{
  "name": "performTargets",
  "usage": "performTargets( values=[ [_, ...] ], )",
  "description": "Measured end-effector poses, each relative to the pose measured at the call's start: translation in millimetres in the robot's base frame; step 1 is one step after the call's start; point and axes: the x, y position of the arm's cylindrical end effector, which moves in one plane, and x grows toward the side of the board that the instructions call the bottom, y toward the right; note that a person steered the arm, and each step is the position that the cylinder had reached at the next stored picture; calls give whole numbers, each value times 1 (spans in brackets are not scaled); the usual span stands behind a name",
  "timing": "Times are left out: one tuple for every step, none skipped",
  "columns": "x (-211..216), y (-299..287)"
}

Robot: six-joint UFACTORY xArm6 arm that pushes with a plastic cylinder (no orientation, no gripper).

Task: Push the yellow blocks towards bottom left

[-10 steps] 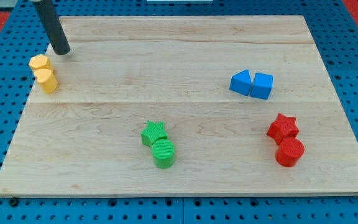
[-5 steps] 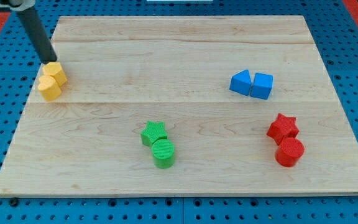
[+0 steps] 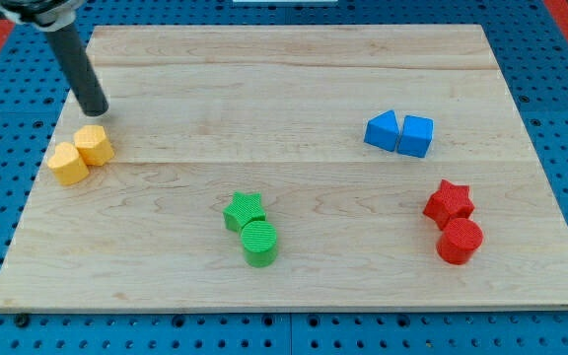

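Observation:
Two yellow blocks sit touching near the board's left edge: a yellow hexagonal block (image 3: 95,144) and a yellow heart-shaped block (image 3: 68,164) just below and left of it. My tip (image 3: 97,111) stands on the board just above the hexagonal block, with a small gap between them. The dark rod slants up to the view's top left.
A wooden board (image 3: 294,89) lies on a blue pegboard. A green star (image 3: 246,210) and green cylinder (image 3: 259,243) sit at the bottom centre. A blue triangular block (image 3: 383,130) and blue cube (image 3: 416,135) sit at right. A red star (image 3: 450,202) and red cylinder (image 3: 460,241) sit lower right.
The two yellow blocks have been pushed downwards, the heart-shaped block swinging to the lower left of the hexagonal block. My tip went left and down behind them, then back to the right.

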Motion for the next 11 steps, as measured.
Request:
performTargets(
  values=[
    [13, 15],
    [29, 27],
    [58, 20],
    [61, 14],
    [64, 14],
    [81, 11],
    [51, 4],
    [70, -33],
    [85, -5],
    [94, 7],
    [139, 8]
  ],
)
